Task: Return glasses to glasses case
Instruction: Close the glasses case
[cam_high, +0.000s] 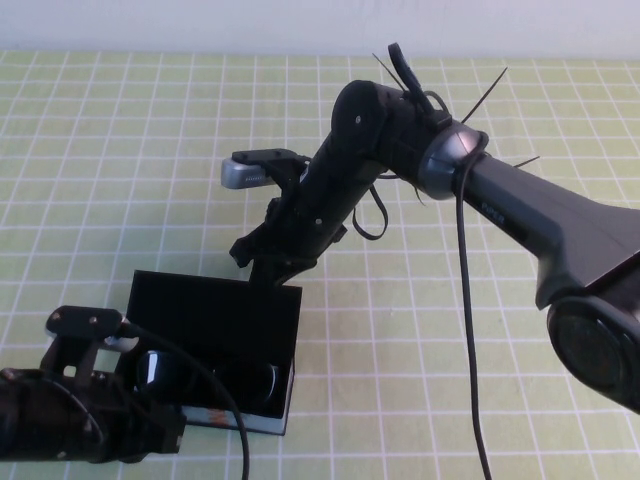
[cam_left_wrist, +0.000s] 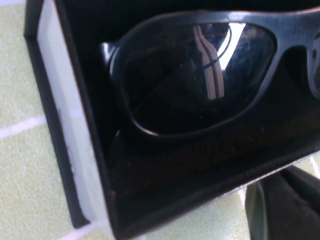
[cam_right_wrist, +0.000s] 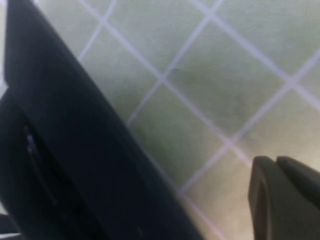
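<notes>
The black glasses case (cam_high: 215, 320) stands open at the lower left of the table, its lid upright. The black glasses (cam_high: 262, 380) lie inside it. In the left wrist view one lens (cam_left_wrist: 195, 75) fills the case's black interior, next to the pale side wall (cam_left_wrist: 65, 130). My left gripper (cam_high: 150, 395) is shut at the case's front left corner, with its fingers (cam_left_wrist: 282, 210) just outside the front wall. My right gripper (cam_high: 268, 262) is shut at the top edge of the lid (cam_right_wrist: 60, 150), with its fingers (cam_right_wrist: 280, 200) on the far side of it.
The table is covered with a green cloth with a white grid (cam_high: 450, 330). A cable (cam_high: 468, 330) hangs from the right arm across the middle. The right arm's base (cam_high: 600, 350) is at the right edge.
</notes>
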